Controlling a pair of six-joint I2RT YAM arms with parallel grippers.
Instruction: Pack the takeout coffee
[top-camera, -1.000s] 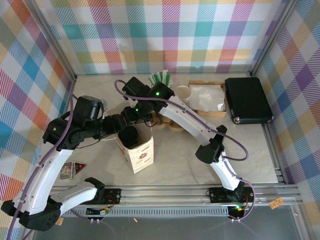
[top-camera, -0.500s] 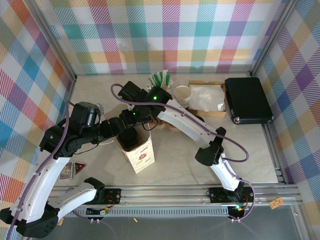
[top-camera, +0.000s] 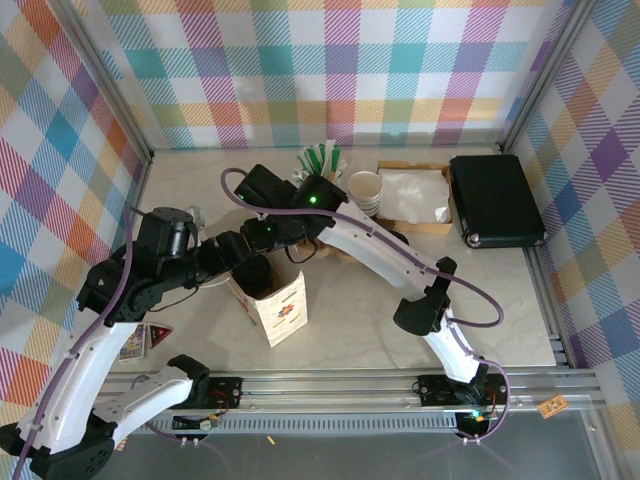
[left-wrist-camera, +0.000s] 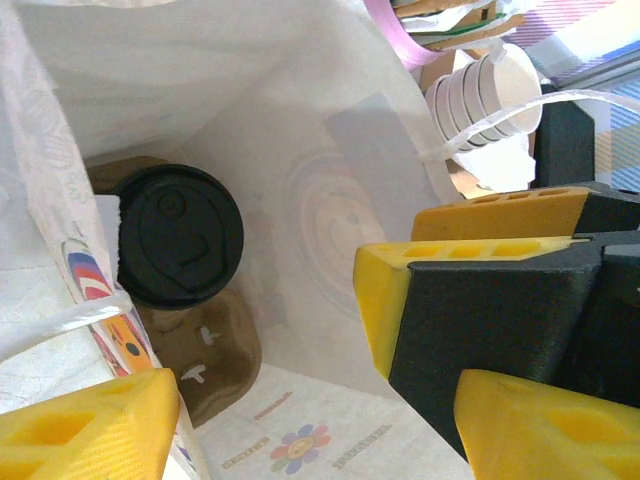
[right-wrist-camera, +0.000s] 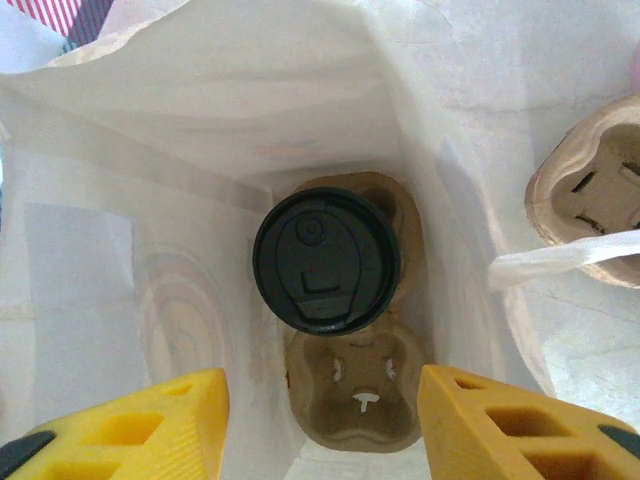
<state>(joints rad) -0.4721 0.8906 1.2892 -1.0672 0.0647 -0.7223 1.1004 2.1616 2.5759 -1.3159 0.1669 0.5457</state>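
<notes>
The takeout coffee (right-wrist-camera: 325, 260), a cup under a round black lid, stands in one socket of a brown pulp carrier (right-wrist-camera: 360, 405) at the bottom of the white paper bag (top-camera: 282, 312). From above its lid (top-camera: 256, 272) shows in the bag's mouth. My right gripper (right-wrist-camera: 325, 425) hangs open over the mouth with nothing between its fingers. My left gripper (left-wrist-camera: 310, 435) is at the bag's left rim, open wide, looking in at the lid (left-wrist-camera: 180, 235). In the top view the left gripper (top-camera: 238, 255) and the right gripper (top-camera: 272, 235) crowd the bag's far edge.
A stack of lidless cream cups (top-camera: 367, 190) and a cardboard box of napkins (top-camera: 415, 195) sit behind the bag. A black case (top-camera: 495, 200) lies at the back right. A spare pulp carrier (right-wrist-camera: 590, 190) rests outside the bag. Cards (top-camera: 135, 340) lie front left.
The left arm has drawn slightly left and its jaws have widened. The right gripper has barely shifted over the bag. The coffee stays in the carrier.
</notes>
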